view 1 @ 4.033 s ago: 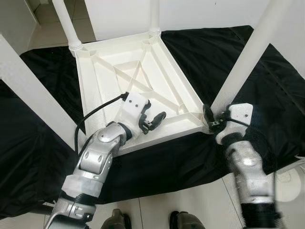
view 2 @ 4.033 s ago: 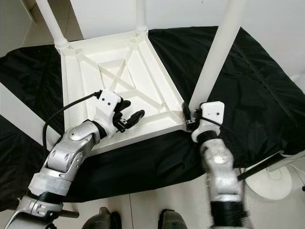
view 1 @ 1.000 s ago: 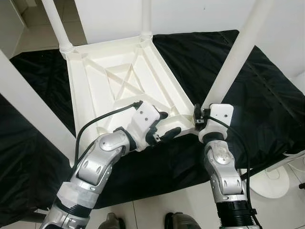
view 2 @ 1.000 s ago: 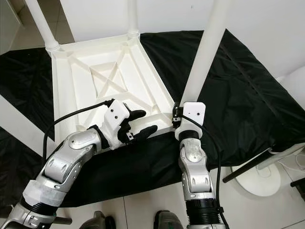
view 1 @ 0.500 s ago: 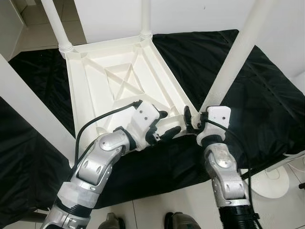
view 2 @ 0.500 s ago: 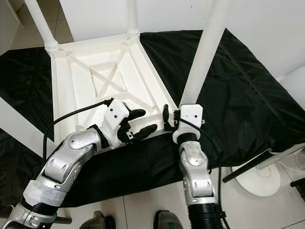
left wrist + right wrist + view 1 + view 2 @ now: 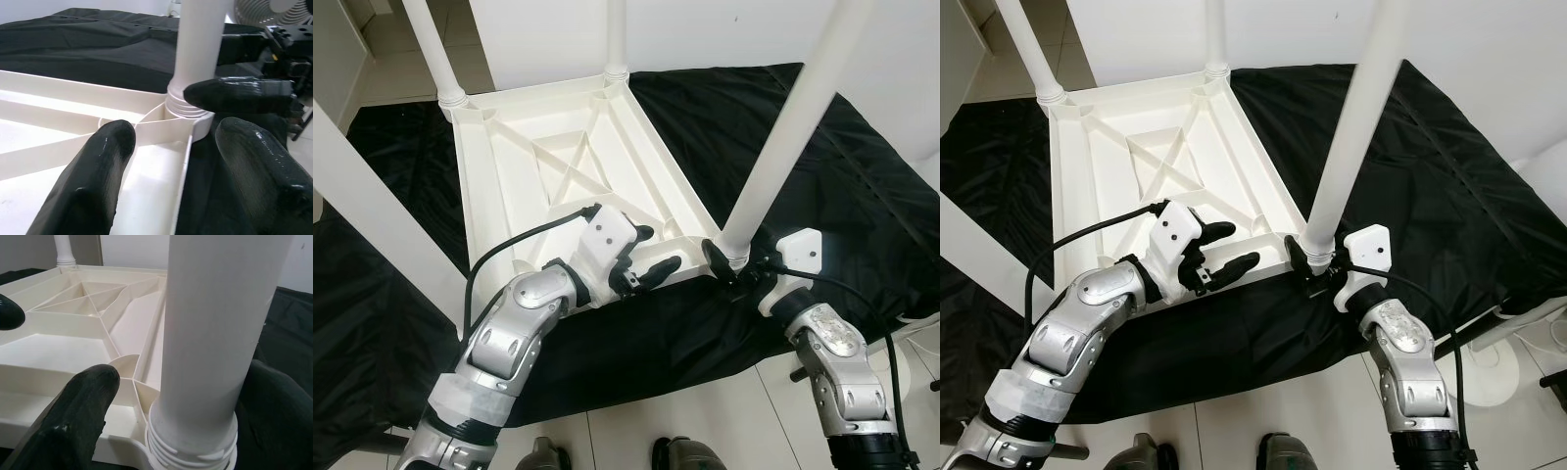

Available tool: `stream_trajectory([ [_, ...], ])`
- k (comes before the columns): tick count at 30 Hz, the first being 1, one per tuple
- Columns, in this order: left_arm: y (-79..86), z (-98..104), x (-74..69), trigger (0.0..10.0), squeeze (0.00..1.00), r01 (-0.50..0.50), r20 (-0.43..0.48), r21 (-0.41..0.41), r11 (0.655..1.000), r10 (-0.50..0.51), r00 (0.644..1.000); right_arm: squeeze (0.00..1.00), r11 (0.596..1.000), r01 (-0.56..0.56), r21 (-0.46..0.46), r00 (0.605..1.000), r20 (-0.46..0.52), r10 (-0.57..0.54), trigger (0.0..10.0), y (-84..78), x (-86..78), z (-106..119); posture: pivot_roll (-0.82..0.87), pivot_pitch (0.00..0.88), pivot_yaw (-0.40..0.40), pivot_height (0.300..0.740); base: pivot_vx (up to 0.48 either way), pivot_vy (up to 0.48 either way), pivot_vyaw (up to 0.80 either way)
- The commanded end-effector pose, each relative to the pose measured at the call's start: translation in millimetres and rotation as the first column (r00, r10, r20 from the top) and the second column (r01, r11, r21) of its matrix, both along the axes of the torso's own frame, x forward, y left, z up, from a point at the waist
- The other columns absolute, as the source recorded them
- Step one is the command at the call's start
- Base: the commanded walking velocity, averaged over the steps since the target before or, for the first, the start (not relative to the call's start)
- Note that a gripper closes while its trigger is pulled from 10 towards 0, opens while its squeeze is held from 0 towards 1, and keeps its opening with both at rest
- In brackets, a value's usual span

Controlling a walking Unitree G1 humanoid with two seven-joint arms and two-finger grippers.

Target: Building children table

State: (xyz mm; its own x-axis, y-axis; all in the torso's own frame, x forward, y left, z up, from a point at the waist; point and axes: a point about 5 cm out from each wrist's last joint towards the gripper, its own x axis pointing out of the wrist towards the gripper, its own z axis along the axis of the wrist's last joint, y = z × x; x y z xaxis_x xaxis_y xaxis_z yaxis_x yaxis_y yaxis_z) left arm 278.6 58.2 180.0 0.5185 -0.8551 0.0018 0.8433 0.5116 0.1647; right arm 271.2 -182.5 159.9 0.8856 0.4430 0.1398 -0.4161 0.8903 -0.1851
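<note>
Inverted children's tabletop, white plastic with ribbed underside up, lying across the upper centre of the head views on a black cloth. Three legs stand in corner sockets: two at the top of the frame, far left leg and far right leg, and the near right leg rising diagonally to the upper right. A fourth white leg crosses the left edge; its socket end is hidden behind my left arm, so I cannot tell whether it is seated.

My right gripper, lower right of centre, has its fingers spread around the base of the near right leg at its threaded collar; contact cannot be confirmed. My left gripper is spread open just above the tabletop's near rim, at centre, pinching nothing.

Judgement: assembly appears near its end; remaining is tightening this leg, checking the fourth, then turning the table upright.
</note>
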Motion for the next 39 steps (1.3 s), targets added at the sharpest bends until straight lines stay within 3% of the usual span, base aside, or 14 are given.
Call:
stream_trajectory([
  [1, 0.0, -0.3, 1.8, 10.0, 0.00, -0.023, -0.005, 0.002, 1.000, 0.023, 1.000, 0.00, 0.999, -0.045, -0.022, 0.999, 0.006, 0.045, 10.0, -2.0, 2.3, 1.3, -0.11, 0.080, 0.028, 0.740, 0.000, 0.000, 0.00],
  [7, -1.8, -0.1, 0.5, 10.0, 0.00, -0.018, -0.005, 0.001, 1.000, 0.018, 1.000, 0.00, 0.986, -0.136, -0.100, 0.991, -0.014, 0.135, 10.0, -9.7, 13.2, 2.7, -0.12, 0.081, 0.030, 0.740, 0.000, 0.000, 0.00],
  [13, -4.4, 0.3, 0.4, 10.0, 0.00, -0.010, -0.005, -0.004, 1.000, 0.010, 1.000, 0.00, 0.958, -0.217, -0.188, 0.976, -0.039, 0.213, 10.0, -11.0, 34.2, 3.7, -0.12, 0.075, 0.026, 0.740, 0.000, 0.000, 0.00],
  [14, -5.1, 0.6, 0.6, 10.0, 0.00, -0.010, -0.003, -0.006, 1.000, 0.010, 1.000, 0.00, 0.948, -0.243, -0.205, 0.970, -0.053, 0.237, 2.2, -10.7, 36.8, 3.1, -0.11, 0.073, 0.022, 0.740, 0.000, 0.000, 0.00],
  [16, -5.5, 0.9, 0.8, 10.0, 0.00, -0.010, -0.002, -0.007, 1.000, 0.010, 1.000, 0.00, 0.941, -0.259, -0.216, 0.966, -0.062, 0.252, 2.2, -10.6, 38.3, 2.8, -0.11, 0.073, 0.022, 0.740, 0.000, 0.000, 0.00],
  [17, -5.5, 1.3, 1.2, 10.0, 0.00, -0.013, 0.000, -0.008, 1.000, 0.013, 1.000, 0.00, 0.932, -0.285, -0.222, 0.958, -0.086, 0.272, 0.0, -11.5, 39.8, 0.8, -0.11, 0.075, 0.017, 0.740, 0.000, 0.000, 0.00],
  [20, -5.5, 2.7, 2.2, 10.0, 0.00, -0.025, 0.005, -0.013, 1.000, 0.025, 1.000, 0.00, 0.915, -0.339, -0.220, 0.939, -0.135, 0.316, 0.0, -14.2, 40.3, -3.7, -0.10, 0.074, 0.001, 0.740, 0.000, 0.000, 0.00],
  [28, -3.0, 2.3, 2.4, 10.0, 0.00, -0.051, 0.003, -0.021, 0.998, 0.051, 0.999, 0.00, 0.923, -0.340, -0.179, 0.939, -0.123, 0.322, 0.0, -12.9, 37.4, -7.0, -0.09, 0.078, -0.011, 0.740, 0.000, 0.000, 0.00],
  [29, -2.2, 2.4, 2.6, 10.0, 0.00, -0.056, 0.002, -0.023, 0.998, 0.056, 0.998, 0.00, 0.943, -0.306, -0.134, 0.951, -0.096, 0.295, 3.8, -11.3, 36.3, -5.1, -0.09, 0.081, -0.014, 0.740, 0.000, 0.000, 0.00],
  [30, -1.5, 2.5, 2.9, 10.0, 0.00, -0.060, 0.003, -0.023, 0.998, 0.060, 0.998, 0.00, 0.958, -0.269, -0.101, 0.962, -0.065, 0.264, 9.8, -9.9, 35.0, -2.9, -0.09, 0.081, -0.014, 0.740, 0.000, 0.000, 0.00],
  [34, -0.2, 2.3, 4.3, 10.0, 0.00, -0.069, 0.004, -0.022, 0.997, 0.069, 0.998, 0.00, 0.981, -0.194, -0.025, 0.981, -0.001, 0.194, 10.0, -6.4, 31.9, 2.8, -0.09, 0.081, -0.014, 0.740, 0.000, 0.000, 0.00],
  [35, 1.8, 2.2, 5.3, 10.0, 0.00, -0.074, 0.004, -0.020, 0.997, 0.074, 0.997, 0.00, 0.992, -0.119, 0.028, 0.992, 0.040, 0.118, 10.0, -1.6, 28.1, 7.2, -0.10, 0.086, -0.012, 0.740, 0.000, 0.000, 0.00],
  [37, 1.8, 2.2, 5.3, 10.0, 0.00, -0.074, 0.004, -0.020, 0.997, 0.074, 0.997, 0.00, 0.992, -0.119, 0.028, 0.992, 0.040, 0.118, 10.0, -1.6, 28.1, 7.2, -0.10, 0.086, -0.012, 0.740, 0.000, 0.000, 0.00],
  [39, 3.3, 1.9, 6.2, 10.0, 0.00, -0.078, 0.004, -0.017, 0.997, 0.078, 0.997, 0.00, 0.998, -0.036, 0.060, 0.998, 0.062, 0.032, 10.0, 5.5, 22.2, 9.2, -0.10, 0.089, 0.000, 0.740, 0.000, 0.000, 0.00],
])
